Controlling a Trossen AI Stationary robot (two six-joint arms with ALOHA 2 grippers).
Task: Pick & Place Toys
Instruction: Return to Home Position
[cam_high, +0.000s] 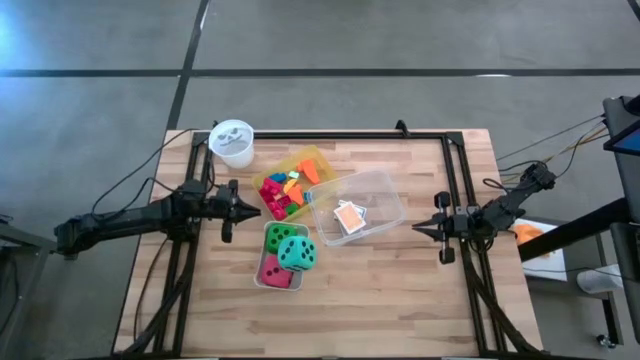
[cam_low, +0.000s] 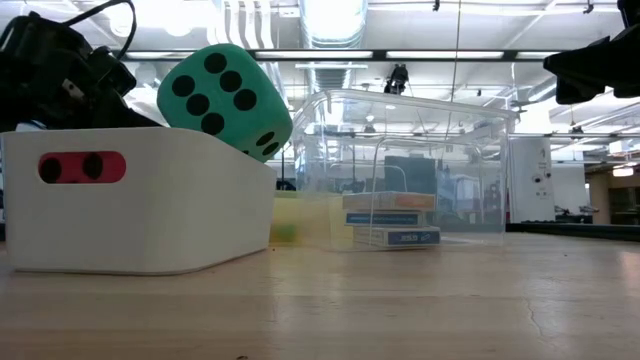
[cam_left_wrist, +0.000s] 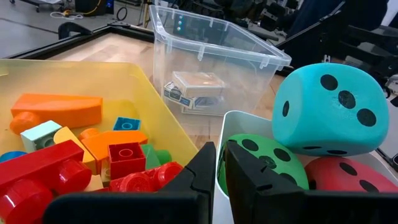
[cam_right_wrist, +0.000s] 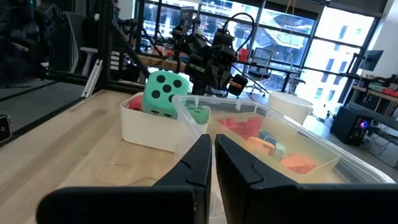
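Wooden table (cam_high: 400, 290), left tool (cam_high: 258, 211) and right tool (cam_high: 414, 231) both closed, empty, on opposite sides.

Both arms are slim, dark and matte, built of jointed tubular links. The left arm (cam_high: 130, 218) comes in over the tabletop's (cam_high: 400, 290) left edge, the right arm (cam_high: 505, 208) over its right edge. Thin cables (cam_high: 128, 180) loop away from each arm, beyond the tabletop's sides. Seen from above the tabletop, the left end effector (cam_high: 255, 210) and right end effector (cam_high: 415, 231) taper to points. Each carries two black wedge-shaped fingers (cam_left_wrist: 252, 180) with smooth, flat inner faces.
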